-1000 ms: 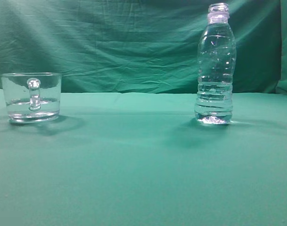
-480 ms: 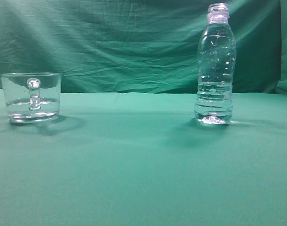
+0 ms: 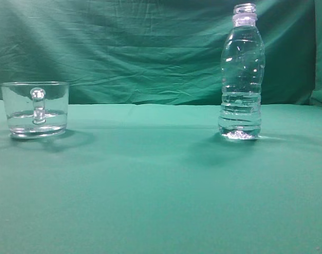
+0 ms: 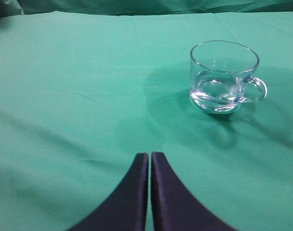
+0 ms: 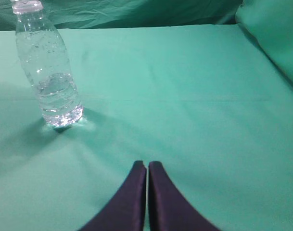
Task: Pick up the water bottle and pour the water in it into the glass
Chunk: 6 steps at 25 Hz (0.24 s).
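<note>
Exterior: your water bottle (image 3: 242, 74) stands upright at right, well apart from the glass (image 3: 35, 109) at left; no arm is in view. Left wrist: your left gripper (image 4: 150, 161) is closed, empty, the glass ahead. Right wrist: your right gripper (image 5: 146, 168) is closed, empty. Pickup and pouring are both done.
</note>
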Tool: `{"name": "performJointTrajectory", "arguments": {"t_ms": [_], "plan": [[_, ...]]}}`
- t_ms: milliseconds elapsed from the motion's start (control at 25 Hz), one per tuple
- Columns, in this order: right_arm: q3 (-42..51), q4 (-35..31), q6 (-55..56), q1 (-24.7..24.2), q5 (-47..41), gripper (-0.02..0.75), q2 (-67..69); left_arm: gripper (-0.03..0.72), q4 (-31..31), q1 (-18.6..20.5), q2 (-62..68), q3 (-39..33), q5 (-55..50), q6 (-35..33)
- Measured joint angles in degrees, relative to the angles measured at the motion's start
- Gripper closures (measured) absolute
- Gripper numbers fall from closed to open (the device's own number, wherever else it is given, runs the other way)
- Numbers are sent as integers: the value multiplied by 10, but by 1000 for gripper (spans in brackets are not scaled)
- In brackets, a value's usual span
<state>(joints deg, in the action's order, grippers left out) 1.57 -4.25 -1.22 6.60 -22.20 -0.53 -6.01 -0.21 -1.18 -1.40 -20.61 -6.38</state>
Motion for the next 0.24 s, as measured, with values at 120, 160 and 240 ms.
{"name": "performJointTrajectory", "arguments": {"t_ms": [120, 160, 240], "plan": [[0, 0, 0, 0, 0, 738, 0, 688, 0, 0, 0, 0, 0, 0], [0, 0, 0, 0, 0, 738, 0, 688, 0, 0, 0, 0, 0, 0], [0, 0, 0, 0, 0, 738, 0, 688, 0, 0, 0, 0, 0, 0]]}}
